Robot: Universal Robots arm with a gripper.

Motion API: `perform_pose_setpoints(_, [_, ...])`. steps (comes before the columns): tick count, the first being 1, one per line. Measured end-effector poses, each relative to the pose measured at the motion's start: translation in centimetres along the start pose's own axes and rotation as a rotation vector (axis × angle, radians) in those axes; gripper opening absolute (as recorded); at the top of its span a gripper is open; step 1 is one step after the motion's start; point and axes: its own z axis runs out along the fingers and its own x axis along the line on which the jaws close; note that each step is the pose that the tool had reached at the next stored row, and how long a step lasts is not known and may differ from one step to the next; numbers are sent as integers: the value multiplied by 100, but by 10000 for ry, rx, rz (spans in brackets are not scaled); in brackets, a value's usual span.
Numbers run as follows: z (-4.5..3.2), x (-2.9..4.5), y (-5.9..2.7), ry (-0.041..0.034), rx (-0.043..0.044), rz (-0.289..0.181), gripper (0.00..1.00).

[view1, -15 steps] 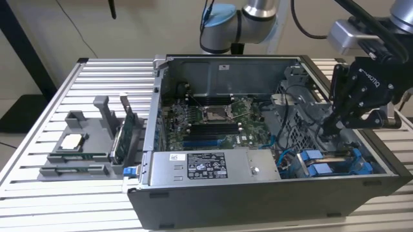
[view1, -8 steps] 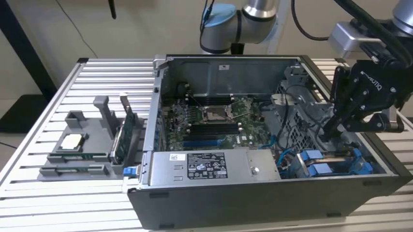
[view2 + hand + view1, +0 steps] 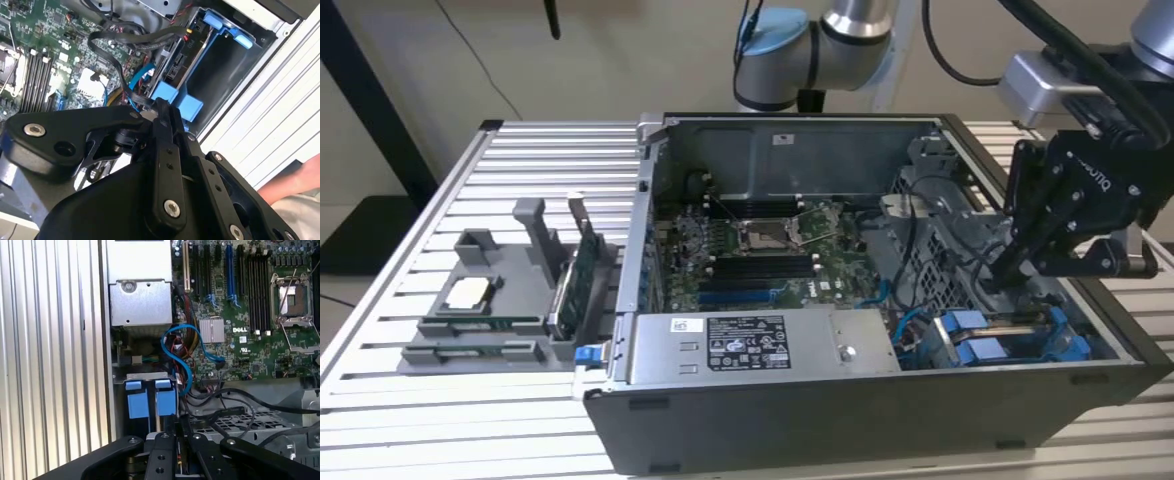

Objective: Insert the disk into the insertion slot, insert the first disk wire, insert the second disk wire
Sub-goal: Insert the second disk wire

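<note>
Disk [image 3: 182,62] sits edge-up in insertion slot [image 3: 225,75], blue carrier tabs [image 3: 150,402] showing. I judge it stiff, dense, shock-sensitive; best held by carrier edges. Thin wire [image 3: 132,97] limp; hold by connector. Tool [image 3: 1014,270] low by bay; fingers look together, apparently pinching wire.

We find a short white maker's mark printed on the black body of the gripper [image 3: 1010,272] in the exterior view, above its fingertips. Well off from the gripper toward the exterior view's left, the power supply [image 3: 761,345] carries a black sticker [image 3: 744,335] with barcodes and dense print too small for us to read. In the first wrist view, out ahead of the gripper, the motherboard [image 3: 250,355] bears a white brand word just beside its square heatsink [image 3: 212,330], plus tiny illegible component markings.
</note>
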Motion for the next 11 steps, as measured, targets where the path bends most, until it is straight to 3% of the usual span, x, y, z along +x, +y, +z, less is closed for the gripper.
perform_pose_setpoints(3, [9, 35, 25, -38, 275, -21, 16])
perform_pose_setpoints(11, [46, 92, 116, -162, 1199, -93, 16])
